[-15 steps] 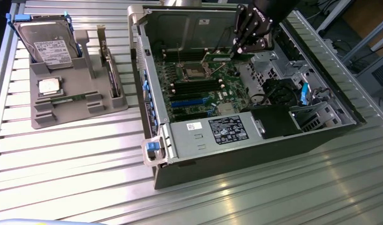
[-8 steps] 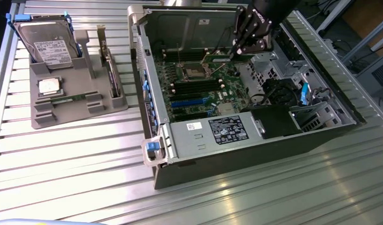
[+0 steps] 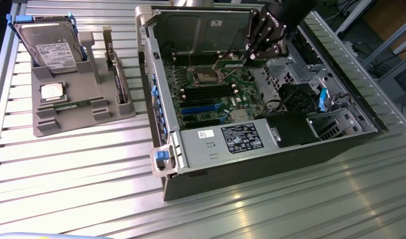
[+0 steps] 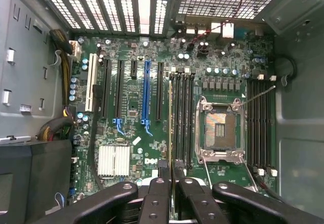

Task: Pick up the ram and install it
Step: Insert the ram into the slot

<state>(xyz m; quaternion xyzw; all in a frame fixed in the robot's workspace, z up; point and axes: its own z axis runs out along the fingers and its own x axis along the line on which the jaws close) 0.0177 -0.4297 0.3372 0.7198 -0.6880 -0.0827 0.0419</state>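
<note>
My gripper (image 3: 247, 58) hangs inside the open computer case (image 3: 164, 124), over the motherboard (image 3: 223, 92), and is shut on the ram (image 3: 228, 63), a thin green stick. The wrist view looks down the ram (image 4: 170, 118) edge-on, pinched between the black fingers (image 4: 158, 193) of the gripper (image 4: 170, 179). It lines up with the black memory slots (image 4: 183, 118) beside the open processor socket (image 4: 220, 128), still above them. A second green stick (image 3: 74, 104) lies flat on the grey tray (image 3: 83, 122).
The tray at the exterior view's left also carries a silver hard drive (image 3: 50, 47) and a square processor chip (image 3: 52, 92). Inside the case are a power supply (image 3: 233, 139), a drive bay (image 3: 302, 99) and cables (image 4: 55, 128). The case walls close in around the board.
</note>
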